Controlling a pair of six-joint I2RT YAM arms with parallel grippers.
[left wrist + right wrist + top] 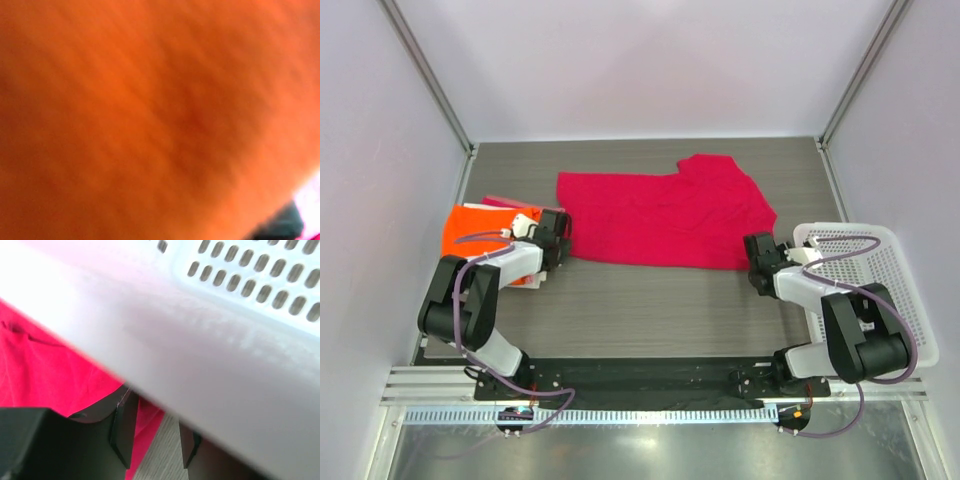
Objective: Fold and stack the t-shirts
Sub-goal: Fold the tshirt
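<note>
Right end effector (154,434), parted, sits beside the white basket (842,233); left end effector's state cannot be told.

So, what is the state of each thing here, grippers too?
Crimson-red cloth t-shirt: folded in half lengthwise.
Bright orange cloth t-shirt: folded small, at left.
White plastic lattice basket: upright, visible part empty.
Left gripper: at crimson-red t-shirt, whether open or shut cannot be told.
Right gripper: open, holding nothing.
</note>
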